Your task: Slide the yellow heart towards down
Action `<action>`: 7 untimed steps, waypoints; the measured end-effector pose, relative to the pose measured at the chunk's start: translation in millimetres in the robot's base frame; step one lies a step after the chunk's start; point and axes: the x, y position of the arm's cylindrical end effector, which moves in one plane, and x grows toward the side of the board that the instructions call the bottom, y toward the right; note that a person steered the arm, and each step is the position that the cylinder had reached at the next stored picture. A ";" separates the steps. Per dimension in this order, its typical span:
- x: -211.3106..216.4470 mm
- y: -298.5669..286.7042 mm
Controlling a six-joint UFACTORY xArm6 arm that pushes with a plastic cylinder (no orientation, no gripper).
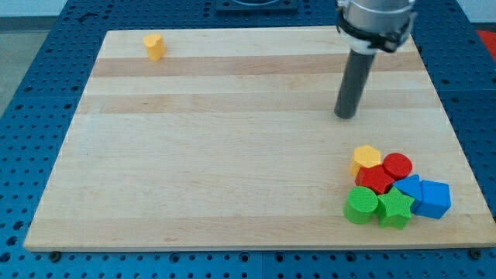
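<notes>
The yellow heart (154, 46) sits near the top left corner of the wooden board (232, 155). My tip (345, 115) rests on the board at the right, far to the right of the heart and a little lower. It stands above a cluster of blocks at the bottom right and touches none of them.
The cluster at the bottom right holds a yellow hexagon block (366, 158), a red cylinder (397, 166), a red star-like block (375, 180), a green cylinder (361, 205), a green star (395, 209), and two blue blocks (408, 188) (433, 199). The board lies on a blue perforated table (31, 93).
</notes>
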 end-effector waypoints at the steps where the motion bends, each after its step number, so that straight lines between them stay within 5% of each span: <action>1: -40.5 -17.5; 4: -180.8 -107.3; 7: -207.7 -255.6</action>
